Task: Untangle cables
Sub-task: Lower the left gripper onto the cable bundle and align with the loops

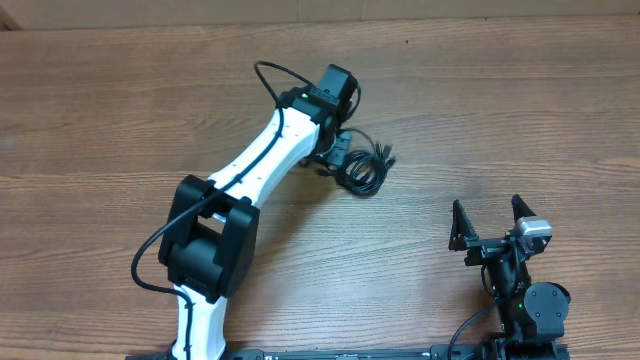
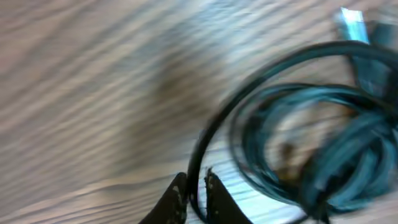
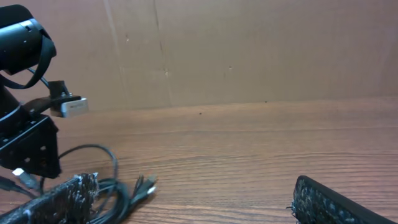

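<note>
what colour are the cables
Black. The cables show best in the overhead view.

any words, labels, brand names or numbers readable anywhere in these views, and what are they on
No text can be read in any view.
The cables: no markings show, and the left wrist view is too blurred to tell.
The silver camera on the right arm: any label is too small to read.
The wooden table and the brown wall: no print visible.
</note>
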`<action>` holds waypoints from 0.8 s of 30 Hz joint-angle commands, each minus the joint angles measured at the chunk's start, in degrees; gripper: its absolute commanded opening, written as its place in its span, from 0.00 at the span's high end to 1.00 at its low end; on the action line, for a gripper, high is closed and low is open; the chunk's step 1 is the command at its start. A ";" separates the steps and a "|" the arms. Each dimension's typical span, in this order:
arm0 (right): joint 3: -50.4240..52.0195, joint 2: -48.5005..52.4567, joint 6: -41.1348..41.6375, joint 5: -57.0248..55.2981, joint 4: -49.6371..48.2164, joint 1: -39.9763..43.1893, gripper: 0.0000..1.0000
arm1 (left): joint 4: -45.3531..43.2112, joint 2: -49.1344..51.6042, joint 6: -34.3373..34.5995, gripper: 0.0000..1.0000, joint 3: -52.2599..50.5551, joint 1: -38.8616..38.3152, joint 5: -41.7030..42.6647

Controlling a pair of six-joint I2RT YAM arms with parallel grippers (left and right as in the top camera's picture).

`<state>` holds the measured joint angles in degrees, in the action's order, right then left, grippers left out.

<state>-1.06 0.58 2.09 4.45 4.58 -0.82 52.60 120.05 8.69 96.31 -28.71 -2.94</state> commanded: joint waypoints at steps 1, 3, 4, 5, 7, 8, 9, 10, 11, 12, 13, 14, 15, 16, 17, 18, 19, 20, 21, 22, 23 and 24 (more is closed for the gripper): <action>0.61 -0.42 -0.26 -0.50 -0.13 0.20 0.00 | 1.44 0.26 -4.04 0.85 2.23 1.86 -7.28; 0.61 -0.42 -0.24 -0.50 -0.13 0.20 0.00 | 2.73 0.26 -4.04 0.81 4.02 2.60 -8.07; 0.61 -0.42 -0.24 -0.50 -0.13 0.20 0.00 | 3.80 0.26 -4.02 0.76 5.70 2.99 -8.00; 0.61 -0.42 -0.24 -0.50 -0.13 0.20 0.00 | 4.76 0.26 -3.98 0.68 7.32 3.30 -7.98; 0.61 -0.42 -0.26 -0.50 -0.13 0.20 0.00 | 8.35 0.26 -3.30 0.58 12.11 3.67 -7.69; 0.61 -0.42 -0.26 -0.50 -0.13 0.20 0.00 | 10.14 0.26 -2.45 0.58 14.32 3.69 -7.39; 0.61 -0.42 -0.26 -0.50 -0.13 0.17 0.00 | 12.24 0.26 -1.29 0.56 16.87 3.67 -6.78; 0.61 -0.42 -0.26 -0.50 -0.13 0.20 0.00 | 14.36 0.26 -0.61 0.47 19.41 3.67 -5.51; 0.61 -0.42 -0.26 -0.50 -0.13 0.20 0.00 | 16.06 0.26 -0.17 0.43 21.38 3.58 -3.74; 0.61 -0.42 -0.24 -0.50 -0.13 0.20 0.00 | 17.62 0.26 0.55 0.42 23.02 3.48 -1.40; 0.61 -0.42 -0.26 -0.50 -0.13 0.20 0.00 | 19.34 0.26 1.31 0.42 24.55 3.30 2.19; 0.61 -0.42 -0.24 -0.50 -0.13 0.20 0.00 | 20.59 0.26 1.64 0.42 25.40 3.15 5.40; 0.61 -0.42 -0.24 -0.50 -0.13 0.20 0.00 | 21.73 0.26 1.62 0.42 25.70 2.89 8.79; 0.61 -0.42 -0.24 -0.50 -0.13 0.17 0.00 | 22.88 0.26 1.64 0.42 25.68 2.60 10.97; 0.61 -0.42 -0.24 -0.50 -0.13 0.17 0.00 | 24.39 0.33 1.64 0.41 25.59 2.21 12.13; 0.61 -0.42 -0.24 -0.52 -0.13 0.20 0.00 | 25.53 0.50 1.68 0.40 25.31 1.79 12.48; 0.61 -0.42 -0.26 -0.50 -0.13 0.20 0.00 | 26.75 0.50 1.68 0.39 24.79 1.22 12.68; 0.61 -0.42 -0.24 -0.50 -0.13 0.20 0.00 | 27.50 0.55 1.70 0.38 24.17 0.72 12.66; 0.61 -0.42 -0.24 -0.50 -0.13 0.20 0.00 | 28.15 0.59 2.03 0.34 23.37 0.09 12.61; 0.61 -0.42 -0.24 -0.50 -0.13 0.20 0.00 | 28.35 0.59 2.71 0.25 22.53 -0.39 12.61; 0.61 -0.42 -0.24 -0.50 -0.13 0.17 0.00 | 28.30 0.59 4.44 0.22 21.22 -1.05 12.61; 0.61 -0.42 -0.26 -0.50 -0.13 0.20 0.00 | 28.15 0.59 6.08 0.22 20.17 -1.53 12.59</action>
<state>-1.06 0.58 2.04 4.45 4.60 -0.82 80.62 120.16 10.63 119.22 -28.69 6.92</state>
